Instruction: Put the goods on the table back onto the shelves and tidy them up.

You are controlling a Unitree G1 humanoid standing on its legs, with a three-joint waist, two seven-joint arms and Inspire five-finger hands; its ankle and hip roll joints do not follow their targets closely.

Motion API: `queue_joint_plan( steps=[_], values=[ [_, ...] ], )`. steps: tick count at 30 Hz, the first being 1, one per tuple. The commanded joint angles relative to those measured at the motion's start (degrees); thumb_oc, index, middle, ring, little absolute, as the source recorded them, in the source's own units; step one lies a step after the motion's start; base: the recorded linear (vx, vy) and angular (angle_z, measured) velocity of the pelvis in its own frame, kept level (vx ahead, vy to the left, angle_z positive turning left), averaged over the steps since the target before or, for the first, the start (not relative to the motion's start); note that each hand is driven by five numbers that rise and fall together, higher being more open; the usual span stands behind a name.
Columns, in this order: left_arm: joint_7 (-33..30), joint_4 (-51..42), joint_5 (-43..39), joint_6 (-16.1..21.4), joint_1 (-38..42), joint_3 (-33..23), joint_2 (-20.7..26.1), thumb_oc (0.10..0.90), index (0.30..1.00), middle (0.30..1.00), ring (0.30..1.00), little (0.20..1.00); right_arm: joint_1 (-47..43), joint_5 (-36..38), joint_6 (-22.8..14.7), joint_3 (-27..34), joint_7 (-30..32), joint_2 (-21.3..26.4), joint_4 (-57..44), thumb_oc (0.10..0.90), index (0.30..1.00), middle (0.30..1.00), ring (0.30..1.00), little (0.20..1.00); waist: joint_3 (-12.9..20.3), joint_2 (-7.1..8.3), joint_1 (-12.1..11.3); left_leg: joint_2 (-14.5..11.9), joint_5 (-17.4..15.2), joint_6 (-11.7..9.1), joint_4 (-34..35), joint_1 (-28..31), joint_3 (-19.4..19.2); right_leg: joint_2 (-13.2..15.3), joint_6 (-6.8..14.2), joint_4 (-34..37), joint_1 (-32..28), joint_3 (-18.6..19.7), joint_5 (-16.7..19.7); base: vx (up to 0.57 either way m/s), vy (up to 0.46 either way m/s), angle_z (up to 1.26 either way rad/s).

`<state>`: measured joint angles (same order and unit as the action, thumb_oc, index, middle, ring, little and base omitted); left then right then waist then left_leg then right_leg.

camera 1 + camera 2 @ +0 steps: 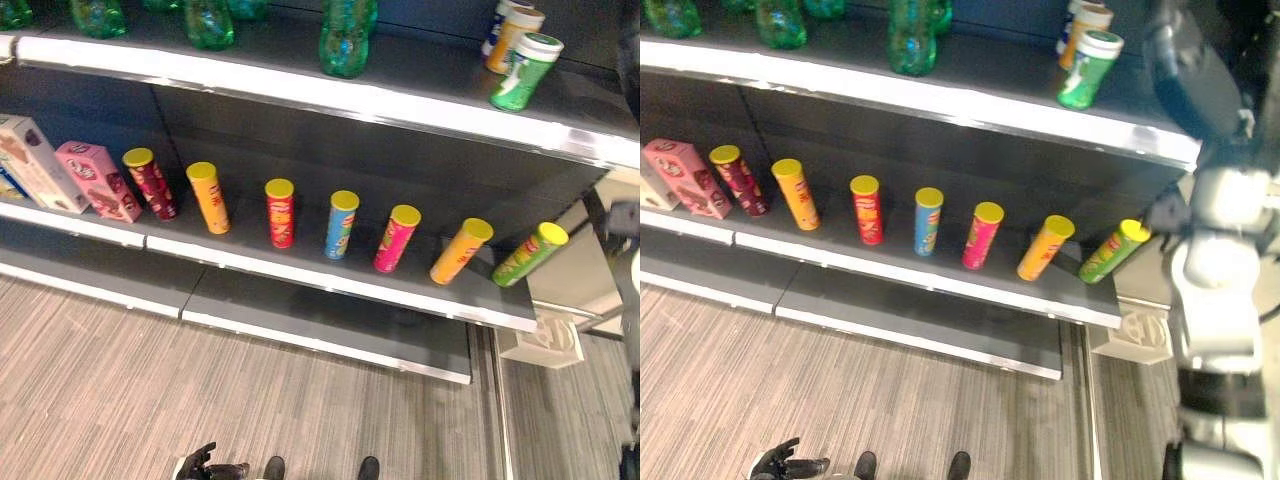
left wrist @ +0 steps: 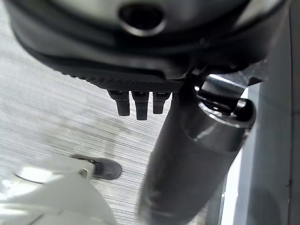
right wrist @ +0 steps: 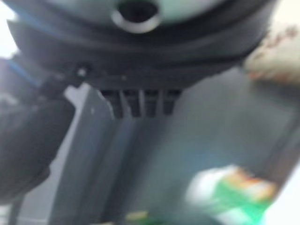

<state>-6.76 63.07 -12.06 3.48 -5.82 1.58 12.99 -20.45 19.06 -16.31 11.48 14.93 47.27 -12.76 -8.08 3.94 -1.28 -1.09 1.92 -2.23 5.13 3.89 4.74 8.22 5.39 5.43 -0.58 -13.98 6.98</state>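
On upper shelf (image 1: 300,92), green canister (image 1: 525,70); right hand (image 3: 140,101) near, grip unclear.

Seven yellow-lidded chip cans (image 1: 927,220) stand in a row on the middle shelf (image 1: 940,285), with a pink box (image 1: 685,177) at their left end and green bottles (image 1: 912,38) above.
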Motion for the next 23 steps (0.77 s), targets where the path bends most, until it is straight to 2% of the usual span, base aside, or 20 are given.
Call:
queue_joint_plan(
  steps=[1,2,6,7,8,11,14,16,17,18,19,21,22,23],
  values=[
    [1.78,2.78,2.58,2.58,3.56,0.28,3.89,0.800,0.900,0.900,0.900,0.900,2.19,17.03,-4.91,5.78,-11.54,0.55,-2.88,0.800,0.900,0.900,0.900,0.900,2.97,2.15,0.89,-0.73,-5.66,-1.81,-0.13,-0.69,-4.38,3.60,4.95,-2.07,-3.50,-0.18,-6.07,-0.02,0.004,-0.28],
    [1.80,2.78,2.60,2.60,3.51,0.38,3.97,0.800,0.900,0.900,0.900,0.900,2.50,17.27,-4.90,6.07,-11.81,0.49,-2.96,0.800,0.900,0.900,0.900,0.900,3.03,2.21,0.69,-0.75,-5.68,-1.80,-0.13,-0.68,-4.48,3.59,4.95,-2.09,-3.45,-0.07,-6.07,-0.02,0.008,-0.38],
    [4.14,0.05,3.75,3.43,3.23,0.30,4.53,0.800,0.900,0.900,0.900,0.900,12.39,26.66,-1.48,6.86,-22.03,-2.11,-5.43,0.800,0.900,0.900,0.900,0.900,2.88,1.46,2.14,-0.94,-5.74,-1.77,-0.13,-0.22,-6.48,3.57,5.21,-2.04,-2.51,1.75,-5.48,-0.02,0.002,-0.43],
    [5.85,-1.94,4.50,3.92,3.14,0.45,4.98,0.800,0.900,0.900,0.900,0.900,19.50,31.57,2.58,4.50,-29.07,-4.56,-6.59,0.800,0.900,0.900,0.900,0.900,2.53,0.98,3.20,-1.08,-5.56,-1.83,-0.13,-0.21,-7.81,3.60,5.28,-2.11,-1.60,2.94,-5.06,-0.04,0.003,-0.33],
    [5.86,-1.97,4.50,3.91,3.07,0.49,5.01,0.800,0.900,0.900,0.900,0.900,19.64,31.63,2.61,4.58,-29.15,-4.60,-6.64,0.800,0.900,0.900,0.900,0.900,2.60,1.00,3.11,-1.09,-5.57,-1.83,-0.13,-0.22,-7.87,3.59,5.28,-2.13,-1.56,3.00,-5.07,-0.04,0.005,-0.35],
    [7.78,-4.58,4.89,4.09,2.75,0.40,5.19,0.800,0.900,0.900,0.900,0.900,28.46,33.13,8.37,1.44,-35.14,-7.68,-5.07,0.800,0.900,0.900,0.900,0.900,2.39,0.52,4.00,-1.17,-5.31,-2.00,-0.13,-0.16,-8.66,3.62,5.30,-2.12,-1.15,3.57,-4.84,-0.02,0.010,-0.30],
    [9.98,-6.23,5.16,4.22,2.38,0.36,5.10,0.800,0.900,0.900,0.900,0.900,36.37,26.19,13.84,-2.57,-39.72,-6.29,3.05,0.800,0.900,0.900,0.900,0.900,2.24,0.38,4.74,-1.14,-4.98,-2.25,-0.13,-0.30,-8.96,3.71,5.35,-2.05,-1.14,3.58,-4.57,-0.02,-0.002,-0.08],
    [10.54,-6.75,4.70,4.11,2.59,0.94,4.81,0.800,0.900,0.900,0.900,0.900,38.01,21.01,15.12,-6.44,-41.22,-5.87,8.87,0.800,0.900,0.900,0.900,0.900,2.00,0.28,5.09,-1.24,-4.82,-2.36,-0.13,-0.24,-9.07,3.78,5.35,-2.10,-1.23,3.64,-4.53,-0.02,0.000,0.01],
    [10.92,-7.24,4.46,4.02,2.68,1.76,4.65,0.800,0.900,0.900,0.900,0.900,38.54,18.86,15.35,-8.01,-40.72,-6.98,13.53,0.800,0.900,0.900,0.900,0.900,1.96,0.17,5.10,-1.30,-4.74,-2.37,-0.13,-0.27,-9.03,3.84,5.32,-2.09,-1.28,3.45,-4.55,-0.04,-0.003,-0.04],
    [11.08,-7.54,4.10,3.76,3.12,3.13,4.34,0.800,0.900,0.900,0.900,0.900,36.20,12.39,14.73,-12.76,-37.87,-10.39,23.96,0.800,0.900,0.900,0.900,0.900,1.83,0.12,4.97,-1.29,-4.67,-2.30,-0.13,-0.22,-8.86,3.83,5.26,-2.08,-1.39,3.43,-4.56,-0.03,-0.002,-0.08],
    [11.09,-7.54,4.09,3.75,3.12,3.10,4.38,0.800,0.900,0.900,0.900,0.900,36.11,12.37,14.67,-12.83,-37.87,-10.44,24.06,0.800,0.900,0.900,0.900,0.900,1.79,0.16,4.99,-1.29,-4.68,-2.31,-0.13,-0.19,-8.86,3.83,5.26,-2.07,-1.42,3.42,-4.57,-0.01,-0.014,-0.13],
    [10.79,-8.40,4.05,3.27,3.56,3.97,4.44,0.800,0.900,0.900,0.900,0.900,33.24,1.08,13.01,-16.87,-31.49,-14.55,34.50,0.800,0.900,0.900,0.900,0.900,1.75,0.14,4.52,-1.21,-4.70,-2.19,-0.13,-0.09,-8.43,3.93,5.20,-2.05,-1.91,2.90,-4.71,-0.01,-0.028,-0.11],
    [9.51,-8.62,3.49,3.04,4.14,4.77,4.28,0.800,0.900,0.900,0.900,0.900,31.53,3.00,13.44,-16.30,-28.29,-20.34,41.15,0.800,0.900,0.900,0.900,0.900,1.75,0.17,4.17,-1.22,-4.63,-2.03,-0.13,-0.05,-8.11,3.89,5.04,-2.08,-2.12,2.68,-4.84,0.00,0.000,0.00],
    [9.51,-8.61,3.49,3.05,4.17,4.78,4.31,0.800,0.900,0.900,0.900,0.900,31.47,3.00,13.39,-16.32,-28.29,-20.38,41.22,0.800,0.900,0.900,0.900,0.900,1.68,0.20,4.16,-1.22,-4.64,-2.03,-0.13,0.00,-8.11,3.89,5.04,-2.07,-2.17,2.69,-4.85,0.00,0.000,0.00]
  ],
)
